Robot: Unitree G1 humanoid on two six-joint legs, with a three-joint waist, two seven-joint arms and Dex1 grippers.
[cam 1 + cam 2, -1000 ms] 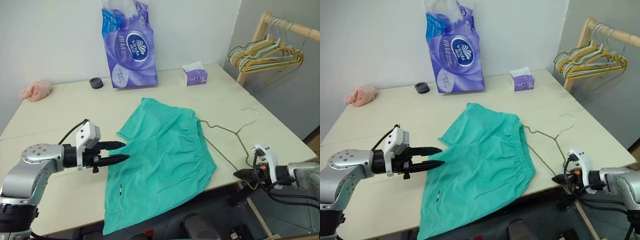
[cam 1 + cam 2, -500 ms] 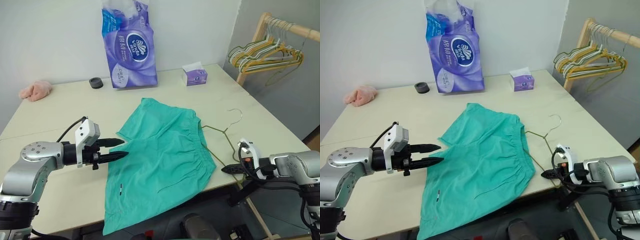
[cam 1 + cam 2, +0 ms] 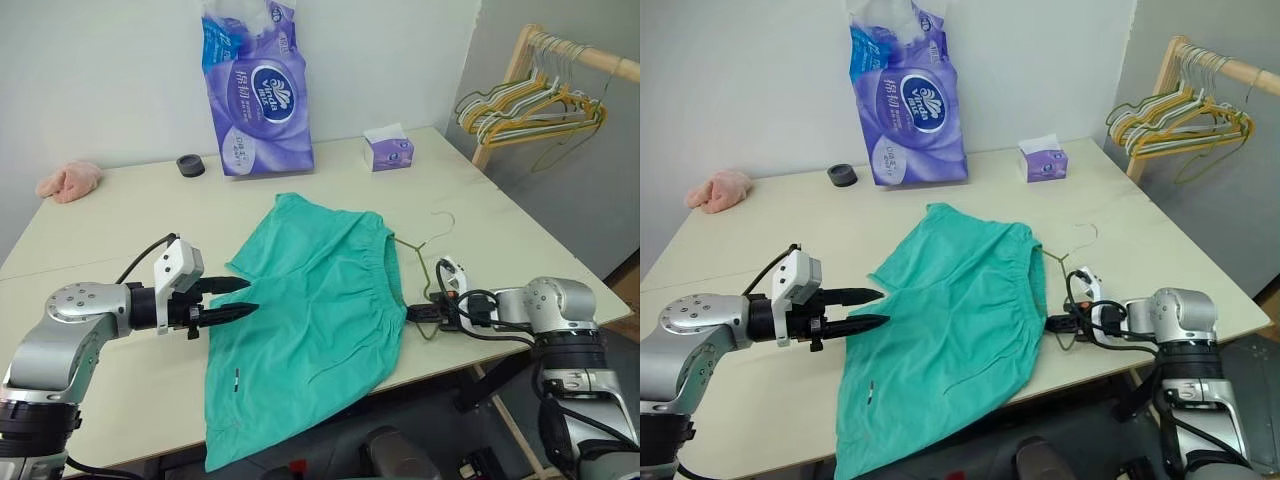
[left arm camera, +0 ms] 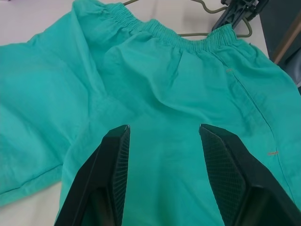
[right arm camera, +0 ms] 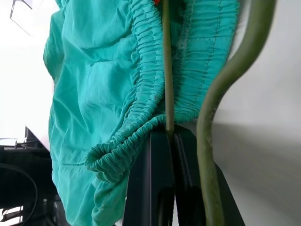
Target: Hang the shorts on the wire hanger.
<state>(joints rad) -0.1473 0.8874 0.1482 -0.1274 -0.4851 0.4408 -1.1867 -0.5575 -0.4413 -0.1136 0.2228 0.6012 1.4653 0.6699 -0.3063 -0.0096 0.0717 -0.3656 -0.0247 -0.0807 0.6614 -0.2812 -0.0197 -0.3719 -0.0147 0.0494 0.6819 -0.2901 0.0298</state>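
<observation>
One pair of teal shorts [image 3: 310, 320] lies rumpled mid-table w/ hem over the near edge, waistband bunched against the wire hanger [image 3: 428, 250] on its right; right gripper [image 3: 415, 313] low, pointing left, clamped tight on hanger wire; left gripper [image 3: 240, 297] roughly level over the shorts' left side, fingers parted, empty.

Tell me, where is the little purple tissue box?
In the head views, the tissue box sits near the table's far edge on the robot's right, beside the big purple paper pack and beyond the shorts.
</observation>
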